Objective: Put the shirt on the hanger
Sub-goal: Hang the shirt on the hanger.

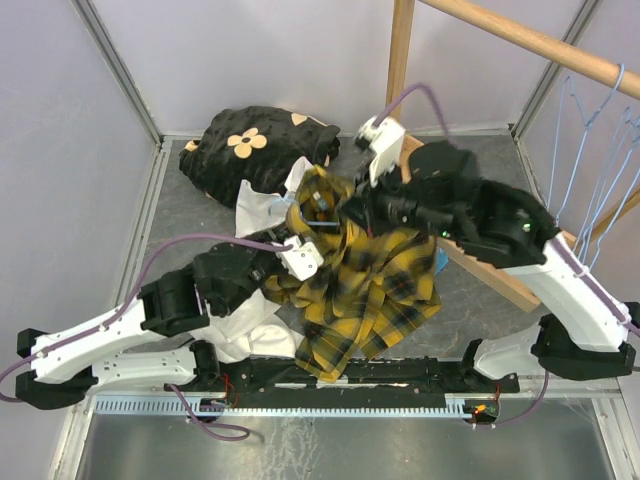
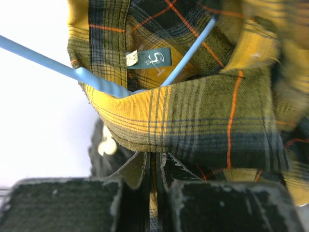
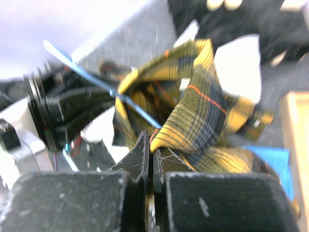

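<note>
The yellow-and-black plaid shirt (image 1: 365, 290) lies bunched at the table's middle, its collar raised between both grippers. A pale-blue wire hanger (image 2: 48, 60) runs into the collar opening next to the neck label; it also shows in the right wrist view (image 3: 87, 75) and as a small blue bit in the top view (image 1: 322, 212). My left gripper (image 2: 155, 159) is shut on the shirt's fabric just below the collar (image 2: 193, 121); in the top view it (image 1: 298, 238) is at the collar's left. My right gripper (image 3: 150, 145) is shut on the collar edge (image 3: 193, 125), at the collar's right (image 1: 342, 215).
A black cloth with cream flowers (image 1: 255, 150) lies at the back left. A white garment (image 1: 255, 210) lies under the shirt and by the left arm. A wooden rail (image 1: 520, 40) with spare blue hangers (image 1: 590, 150) stands at the right, over a wooden base plank (image 1: 500, 280).
</note>
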Robot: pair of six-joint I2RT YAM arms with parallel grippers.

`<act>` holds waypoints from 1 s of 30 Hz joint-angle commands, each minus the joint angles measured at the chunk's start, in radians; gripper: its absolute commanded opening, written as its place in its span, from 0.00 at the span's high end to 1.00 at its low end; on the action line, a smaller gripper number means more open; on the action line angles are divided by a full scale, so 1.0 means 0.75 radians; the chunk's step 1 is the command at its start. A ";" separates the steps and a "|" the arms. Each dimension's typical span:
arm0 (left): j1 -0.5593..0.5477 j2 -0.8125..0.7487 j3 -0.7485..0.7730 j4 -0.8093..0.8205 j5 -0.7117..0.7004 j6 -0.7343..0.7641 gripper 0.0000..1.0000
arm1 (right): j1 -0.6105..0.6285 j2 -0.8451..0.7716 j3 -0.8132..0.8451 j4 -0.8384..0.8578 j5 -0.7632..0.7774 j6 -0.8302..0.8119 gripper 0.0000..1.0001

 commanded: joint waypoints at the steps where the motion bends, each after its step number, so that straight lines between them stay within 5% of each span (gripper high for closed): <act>1: 0.009 0.080 0.289 0.181 0.031 0.243 0.97 | 0.006 0.090 0.461 0.061 0.154 -0.116 1.00; 7: 0.007 0.249 0.606 0.149 0.070 0.393 0.97 | 0.006 0.331 1.043 -0.104 0.229 -0.257 0.99; 11: 0.009 0.241 0.568 0.108 0.077 0.351 0.97 | 0.005 0.195 0.640 -0.002 0.226 -0.233 0.98; 18: 0.008 -0.054 0.015 0.084 0.099 0.001 0.97 | 0.027 -0.089 -0.274 0.294 0.156 -0.037 0.96; 23: 0.008 -0.210 -0.281 0.030 0.175 -0.224 0.97 | 0.144 -0.071 -0.584 0.430 0.198 0.079 0.92; 30: 0.007 -0.326 -0.418 0.006 0.190 -0.287 0.97 | 0.358 0.042 -0.489 0.346 0.134 -0.072 0.48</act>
